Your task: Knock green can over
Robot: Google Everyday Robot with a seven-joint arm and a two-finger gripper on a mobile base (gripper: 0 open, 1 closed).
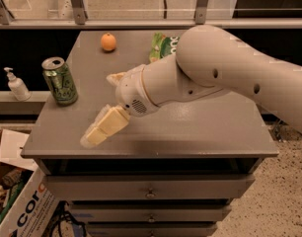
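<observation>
Gripper [99, 130] low over the front-left of the table [205, 132], near the front edge, with the green can [59, 81] to its left and further back; only bare grey top between us. Orange [108, 42] and snack bag [162, 46] sit well back, off that lane. Just left of the can the tabletop ends, with a pump bottle [15, 84] beyond the edge, lower down.

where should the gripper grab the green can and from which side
Probably the mid-body of the green can, across its round wall: it stands upright near the table edge, and its top narrows to a rim. Come from the table-centre side, where the gripper hovers open, low over the tabletop, with nothing between them.
</observation>
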